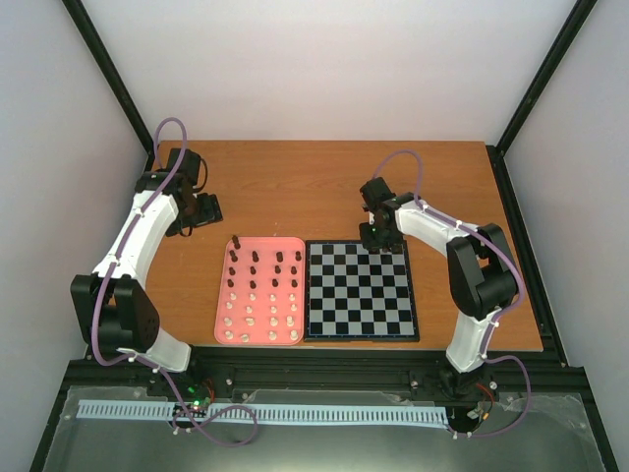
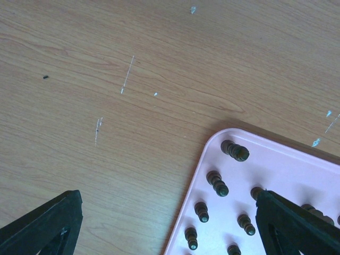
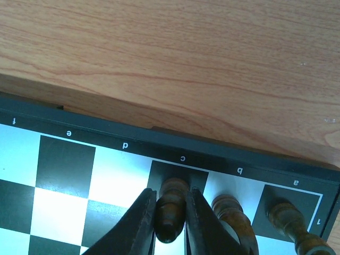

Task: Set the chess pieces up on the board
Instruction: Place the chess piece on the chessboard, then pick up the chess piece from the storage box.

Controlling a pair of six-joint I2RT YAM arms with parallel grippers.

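Observation:
The chessboard (image 1: 360, 290) lies right of the pink tray (image 1: 260, 291), which holds several dark pieces (image 1: 255, 258) at the back and cream pieces (image 1: 252, 320) in front. My right gripper (image 3: 170, 212) is shut on a dark brown piece (image 3: 171, 207) standing on the black square marked c at the board's far edge (image 3: 127, 146). Two more dark pieces (image 3: 231, 218) stand on the b and a squares beside it. My left gripper (image 1: 204, 209) hangs open and empty over the bare table by the tray's far left corner (image 2: 223, 139), its dark pieces (image 2: 218, 183) off to one side.
The wooden table (image 1: 295, 187) runs behind the tray and board. Black frame posts and white walls enclose the table. The board's right edge lies close to the right arm (image 1: 472, 265).

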